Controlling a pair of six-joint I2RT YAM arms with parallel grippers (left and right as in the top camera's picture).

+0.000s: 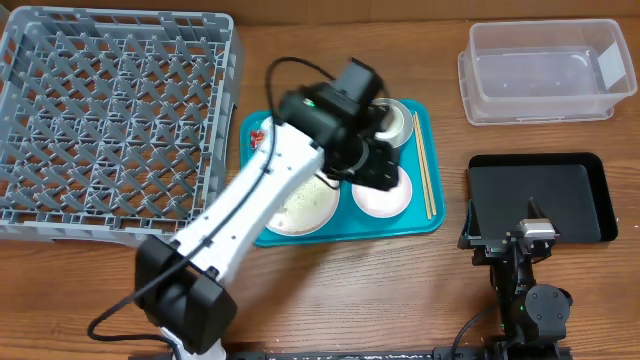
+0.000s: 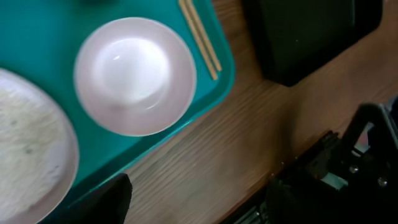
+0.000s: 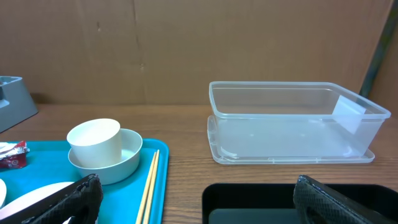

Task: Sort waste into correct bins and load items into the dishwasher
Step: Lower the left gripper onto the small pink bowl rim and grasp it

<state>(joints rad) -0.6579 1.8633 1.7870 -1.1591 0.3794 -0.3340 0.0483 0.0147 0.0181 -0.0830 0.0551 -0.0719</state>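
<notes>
The left arm (image 1: 270,180) hides most of the steel bowl (image 1: 408,126) and part of the white plate (image 1: 305,208).

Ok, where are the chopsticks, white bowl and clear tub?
chopsticks (image 2: 200,38): left wrist view, mid-length.
white bowl (image 2: 134,74): left wrist view, inner centre.
clear tub (image 3: 280,134): right wrist view, front wall.

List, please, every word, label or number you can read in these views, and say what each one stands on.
No text is readable in any view.
Wrapper on the teal tray: red-and-white print, too small to read.
White label on the clear tub: no legible writing shows on it.
</notes>
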